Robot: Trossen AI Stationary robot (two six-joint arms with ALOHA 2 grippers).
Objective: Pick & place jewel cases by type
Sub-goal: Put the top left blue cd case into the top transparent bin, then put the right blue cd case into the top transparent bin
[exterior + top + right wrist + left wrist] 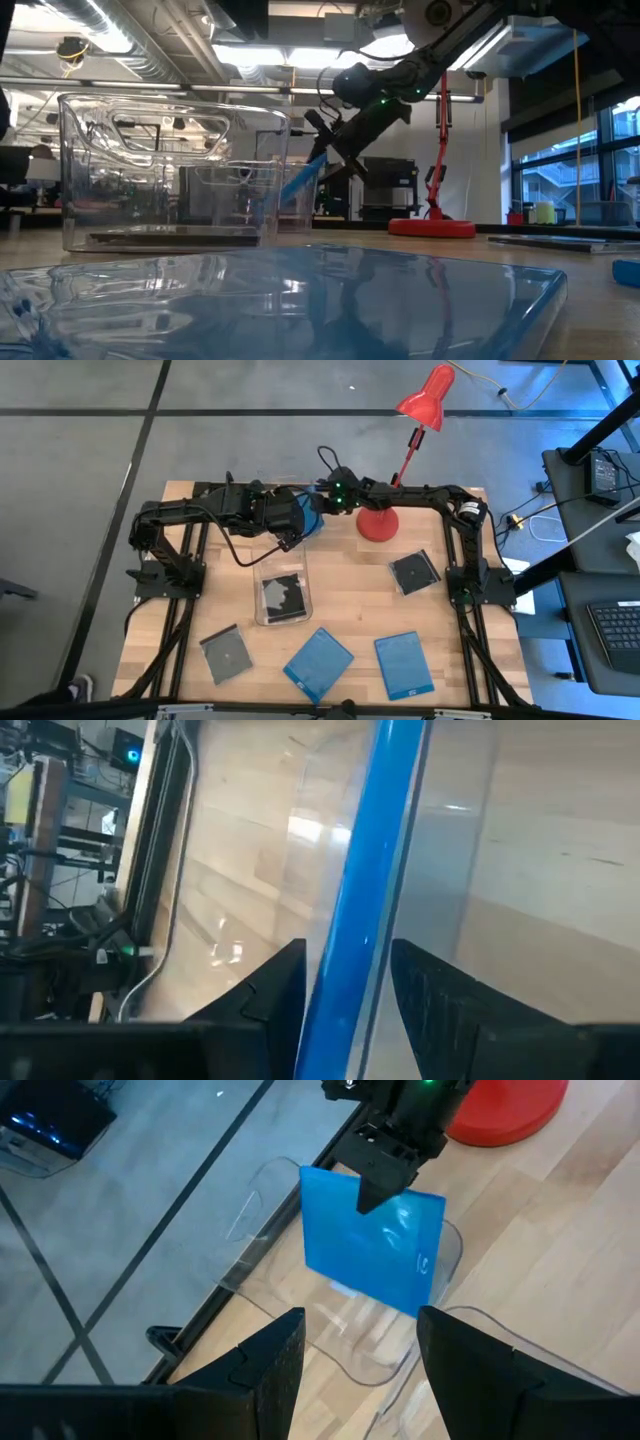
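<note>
Wooden table (345, 610) — red lamp (380, 520), grey floor (80, 510) around it.

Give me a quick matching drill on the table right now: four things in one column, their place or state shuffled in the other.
Things:
1. right tool
2. left tool
3. clear bin
4. red lamp

Places or states:
A. holds dark cases, mid-table
B. open, empty
C. stands at the table's far edge
D. grips a blue jewel case over a second bin

Pairs: 1-D, 2-B, 3-A, 4-C
</note>
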